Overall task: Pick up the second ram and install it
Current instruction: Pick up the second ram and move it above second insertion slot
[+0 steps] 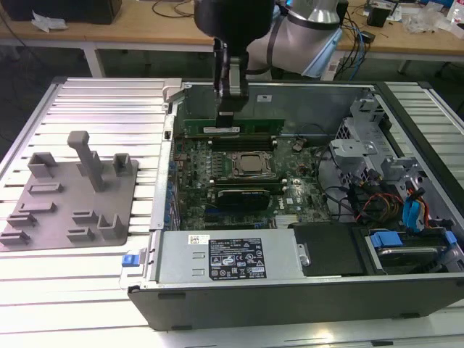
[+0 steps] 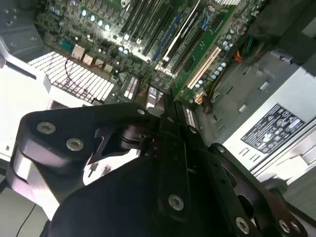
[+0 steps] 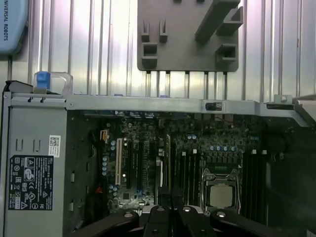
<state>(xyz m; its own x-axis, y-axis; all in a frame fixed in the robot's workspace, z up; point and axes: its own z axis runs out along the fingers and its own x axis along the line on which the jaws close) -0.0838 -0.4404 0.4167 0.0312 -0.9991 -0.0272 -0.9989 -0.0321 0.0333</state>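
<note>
Gripper (image 1: 226, 114) reaches straight down into the open computer case (image 1: 290, 293), its fingers drawn nearly together and pinching the top edge of the second ram (image 1: 254, 125). That green stick stands on its long edge over the black slots (image 1: 243, 139), just beyond the processor socket (image 1: 251, 164) in the exterior view; I can't tell if it's seated. Well apart, on the exterior view's left, sits the grey fixture (image 1: 72, 196).

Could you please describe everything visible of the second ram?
In the exterior view the second ram is a long, thin green circuit board with a white label. It stands on its long edge, level, at the black slots beyond the processor socket inside the open case. The end effector meets its top edge toward the exterior view's left.
</note>
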